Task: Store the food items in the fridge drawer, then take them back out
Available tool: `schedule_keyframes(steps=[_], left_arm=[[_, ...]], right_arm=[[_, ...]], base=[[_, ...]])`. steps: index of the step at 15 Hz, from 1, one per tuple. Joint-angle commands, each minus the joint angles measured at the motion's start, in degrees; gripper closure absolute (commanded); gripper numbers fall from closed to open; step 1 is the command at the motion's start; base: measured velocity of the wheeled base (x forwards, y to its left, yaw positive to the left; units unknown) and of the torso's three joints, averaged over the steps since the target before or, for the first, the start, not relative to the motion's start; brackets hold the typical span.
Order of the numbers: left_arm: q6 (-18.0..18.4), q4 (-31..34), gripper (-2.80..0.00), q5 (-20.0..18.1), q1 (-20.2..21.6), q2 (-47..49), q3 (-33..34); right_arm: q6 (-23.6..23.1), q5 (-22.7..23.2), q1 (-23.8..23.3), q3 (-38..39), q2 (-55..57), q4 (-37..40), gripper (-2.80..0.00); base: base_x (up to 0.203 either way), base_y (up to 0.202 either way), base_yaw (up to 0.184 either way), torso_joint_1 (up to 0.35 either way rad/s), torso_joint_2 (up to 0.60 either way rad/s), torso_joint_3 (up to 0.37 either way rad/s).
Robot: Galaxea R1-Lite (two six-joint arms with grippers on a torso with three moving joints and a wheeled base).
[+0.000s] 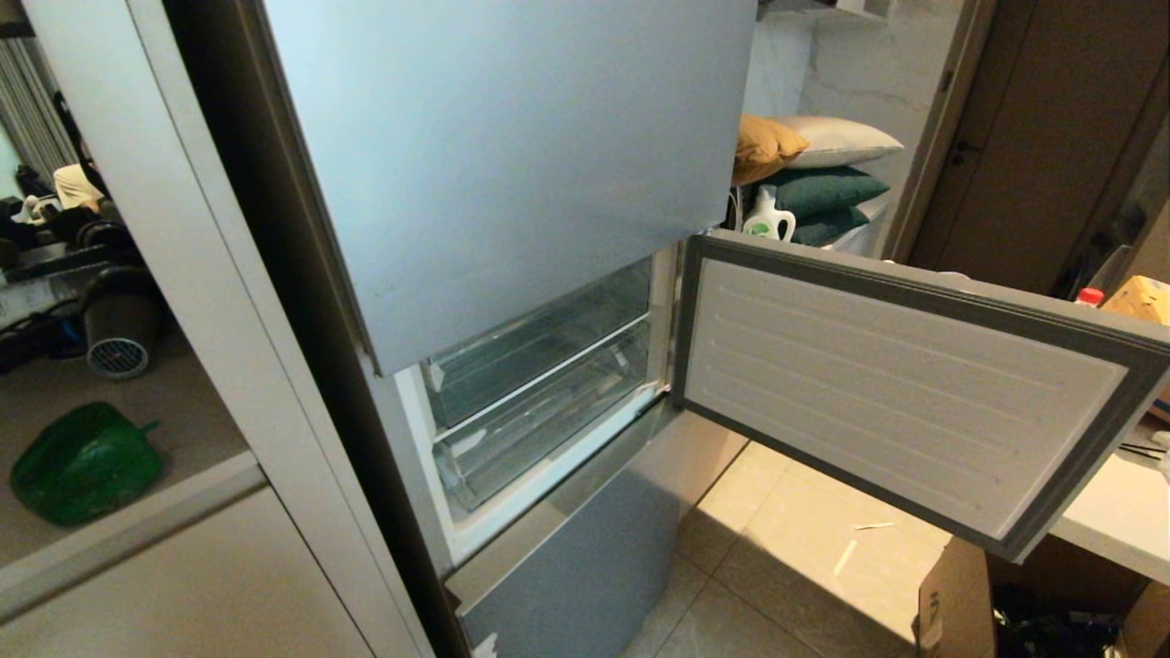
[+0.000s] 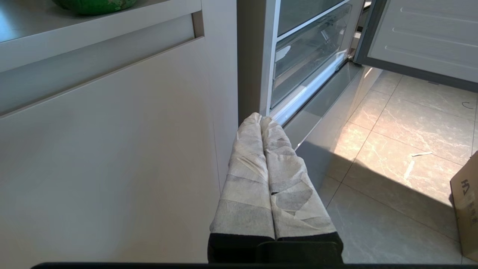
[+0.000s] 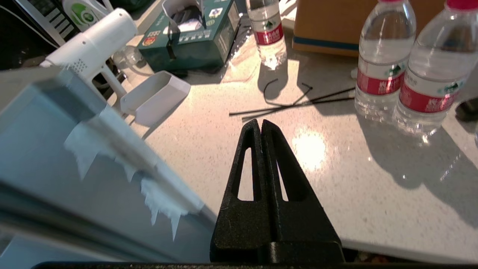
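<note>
I am holding my black right claw (image 3: pixel 260 125) clenched and empty over the white counter (image 3: pixel 209 157), and the open fridge door (image 1: pixel 548 416) is off to its left.

Fridge drawer pushed in, middle door swung open

The fridge drawer (image 1: pixel 548 416) is a see-through bin with a pale rail along its front edge, sitting fully pushed into the middle section of the blue-grey fridge, the lower of two clear bins stacked there. Its clear front is tilted back a little, and nothing shows through its walls. From the left wrist view the same drawer (image 2: pixel 310 56) sits just above the fridge's lowest panel. No potato shows anywhere, but a green pepper sits on the shelf at the left.
</note>
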Motion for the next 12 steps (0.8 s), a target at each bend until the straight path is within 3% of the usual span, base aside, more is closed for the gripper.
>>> schedule_keyframes(steps=[1,3,6,12], left_arm=[[0.0,0.0,0.00,0.0,0.0,0.1,0.0],[0.0,0.0,0.00,0.0,0.0,0.1,0.0],[0.0,0.0,0.00,0.0,0.0,0.1,0.0],[0.0,0.0,0.00,0.0,0.0,0.1,0.0]], right_arm=[[0.1,0.2,0.7,-2.2,2.4,-0.3,0.00],[0.1,0.3,1.8,-3.5,3.8,-0.3,0.00],[0.1,4.1,3.6,-3.6,4.1,-1.6,0.00],[-0.4,4.4,7.7,-4.5,5.1,-2.1,0.00]], base=[[0.000,0.000,0.000,0.000,0.00,0.000],[0.000,0.000,0.000,0.000,0.00,0.000],[0.000,0.000,0.000,0.000,0.00,0.000],[0.000,0.000,0.000,0.000,0.00,0.000]])
